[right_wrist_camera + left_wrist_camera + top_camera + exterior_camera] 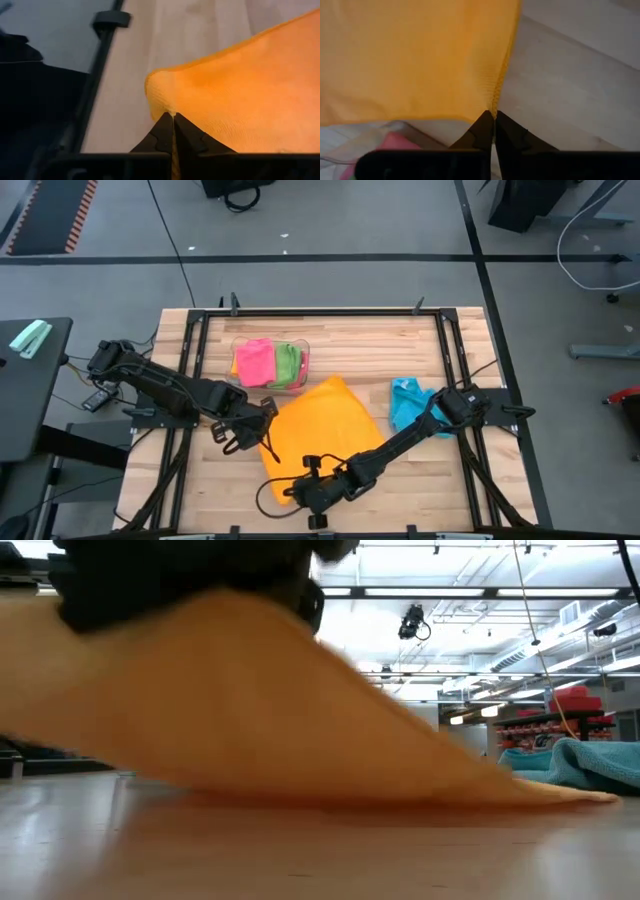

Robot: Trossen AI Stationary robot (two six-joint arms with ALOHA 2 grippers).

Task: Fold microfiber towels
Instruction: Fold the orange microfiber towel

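At the lower middle of the high view, the right gripper (pixel 300 492) is clamped on a corner of the soft orange-yellow microfiber towel (pixel 325 430); its wrist view shows the fingertips (pixel 172 122) pressed together with the rounded hem pinched between them. The left gripper (pixel 262 420), at the towel's left edge in the high view, is likewise closed on the hem, which its wrist view shows running up from the meeting fingertips (pixel 493 120). That view also catches a pink cloth at its lower left. The low view shows what the overhead one does not: the towel lifted off the pale wooden table (pixel 420 480) into a slope. Right of it lies a crumpled blue towel (pixel 412 406); above left, a clear plastic bin (pixel 300 345) holds pink (pixel 254 361) and green (pixel 288 365) towels.
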